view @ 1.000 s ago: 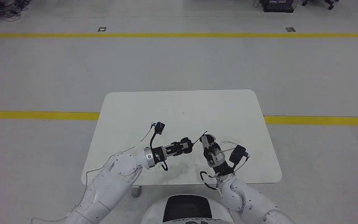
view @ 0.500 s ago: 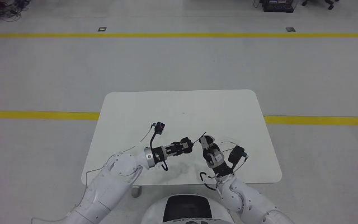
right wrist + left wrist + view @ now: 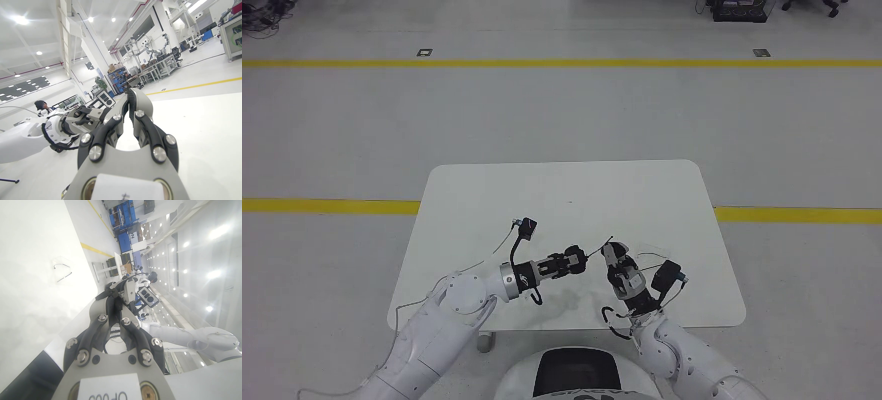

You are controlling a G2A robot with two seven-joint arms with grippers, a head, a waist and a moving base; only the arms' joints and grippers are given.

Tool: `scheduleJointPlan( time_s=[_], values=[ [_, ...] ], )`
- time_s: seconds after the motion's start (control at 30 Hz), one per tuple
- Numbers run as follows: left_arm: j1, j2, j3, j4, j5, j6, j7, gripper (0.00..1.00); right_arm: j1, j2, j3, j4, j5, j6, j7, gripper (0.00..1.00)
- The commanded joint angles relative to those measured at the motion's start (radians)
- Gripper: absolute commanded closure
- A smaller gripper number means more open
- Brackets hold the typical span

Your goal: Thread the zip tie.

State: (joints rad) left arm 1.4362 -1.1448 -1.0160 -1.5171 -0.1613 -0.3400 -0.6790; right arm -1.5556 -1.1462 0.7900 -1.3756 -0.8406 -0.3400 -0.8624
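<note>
A thin black zip tie (image 3: 600, 243) runs between my two grippers above the front part of the white table (image 3: 542, 190). My left gripper (image 3: 580, 257) is shut on one end of it, and a black strip of the tie (image 3: 100, 297) sticks out beside its fingertips (image 3: 108, 292). My right gripper (image 3: 608, 250) faces it tip to tip. In the right wrist view the right gripper (image 3: 128, 94) has its pads pressed together on the tie, whose dark end just shows at the tips. The left gripper (image 3: 87, 113) sits close beside it.
A small clear piece with a thin black item in it (image 3: 61, 269) lies on the table to the right of the right gripper. The table's front edge is just below both wrists. Cables loop off both forearms. Yellow floor lines run behind and beside the table.
The right gripper has shifted very slightly beside the left one. Both stay shut and the tie stays between them.
</note>
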Motion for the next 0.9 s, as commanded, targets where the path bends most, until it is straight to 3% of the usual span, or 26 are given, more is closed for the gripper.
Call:
scheduleJointPlan(
  time_s=[0.0, 0.87],
  values=[
    [0.0, 0.0, 0.0, 0.0, 0.0, 0.0, 0.0, 1.0, -0.001, -0.001, 0.002, 0.003, -0.002, 0.0, 0.004, 1.0],
    [0.0, 0.0, 0.0, 0.0, 0.0, 0.0, 0.0, 1.0, -0.021, -0.017, 0.038, 0.005, -0.045, 0.0, 0.013, 1.0]
  ],
)
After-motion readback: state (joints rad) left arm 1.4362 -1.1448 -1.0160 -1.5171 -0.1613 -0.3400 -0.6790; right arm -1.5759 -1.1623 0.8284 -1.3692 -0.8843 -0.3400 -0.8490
